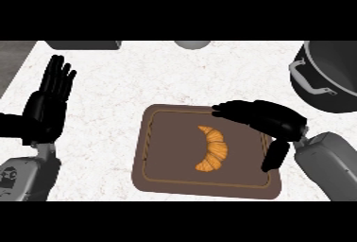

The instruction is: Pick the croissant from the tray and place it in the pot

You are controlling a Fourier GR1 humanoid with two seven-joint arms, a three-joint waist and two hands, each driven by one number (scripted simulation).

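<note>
The croissant (212, 148) lies on the tray (167, 175), slightly toward the tray's right half and roughly midway between its far and near edges. The right hand (268, 119) sits over the tray's far right corner, just beside the croissant and apart from it. Its fingers are curved loosely and extend leftward across the tray's far part, while the thumb hangs down along the tray's right edge. The hand holds nothing; it is released, not clenched.

The croissant's long axis runs from the tray's far edge toward its near edge. One tip points to the far edge; the other tip curls toward the near edge and slightly left. The outer bulge of the crescent faces the right edge, toward the right hand.

The croissant is golden orange with ridged segments along its body. The tray is a brown rounded rectangle with a thin lighter line tracing its raised rim. It rests on the desk (140, 80), a white surface with faint speckled veining.

The pot (327, 80) stands at the desk's far right corner. It is dark, round and deep, with a pale grey handle on its side.

The left hand (45, 106) rests near the desk's left edge, fingers straight and upright, holding nothing.
</note>
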